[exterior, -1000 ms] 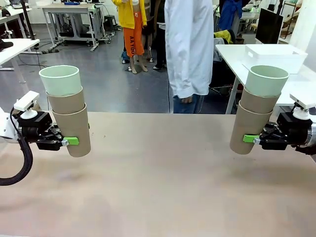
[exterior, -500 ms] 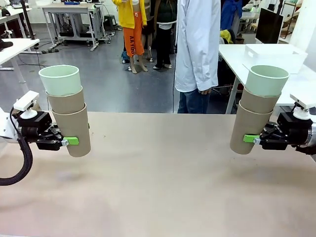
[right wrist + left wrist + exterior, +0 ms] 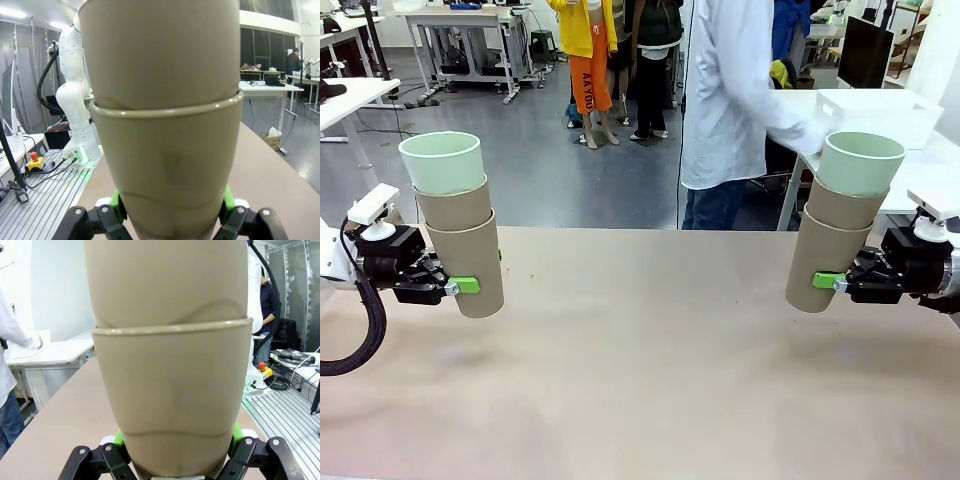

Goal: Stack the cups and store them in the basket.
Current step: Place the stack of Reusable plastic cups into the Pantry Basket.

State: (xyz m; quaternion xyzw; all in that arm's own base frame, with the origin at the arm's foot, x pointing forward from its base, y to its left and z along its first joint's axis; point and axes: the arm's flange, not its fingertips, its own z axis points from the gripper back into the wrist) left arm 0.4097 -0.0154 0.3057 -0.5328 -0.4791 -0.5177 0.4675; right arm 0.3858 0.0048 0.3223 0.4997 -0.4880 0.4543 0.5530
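In left pincer (image 3: 468, 285) cups (image 3: 455, 215), in right pincer (image 3: 822, 281) cups, tabletop (image 3: 640, 350) between.

You've got 6 tall tapered matte tumblers (image 3: 470, 265) in 2 nested stacks of 3. Each is 2 khaki-brown under 1 pale mint green, mouths up, tops leaning slightly outward, both airborne: left stack (image 3: 455, 205), right stack (image 3: 842, 215). The white rectangular plastic bin (image 3: 880, 112) sits far right, behind the right stack.

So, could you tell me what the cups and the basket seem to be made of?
The khaki cups and mint cups: probably matte plastic or fibre composite, given the dull, glare-free walls. The basket: likely smooth white plastic, given the even, solid sides.
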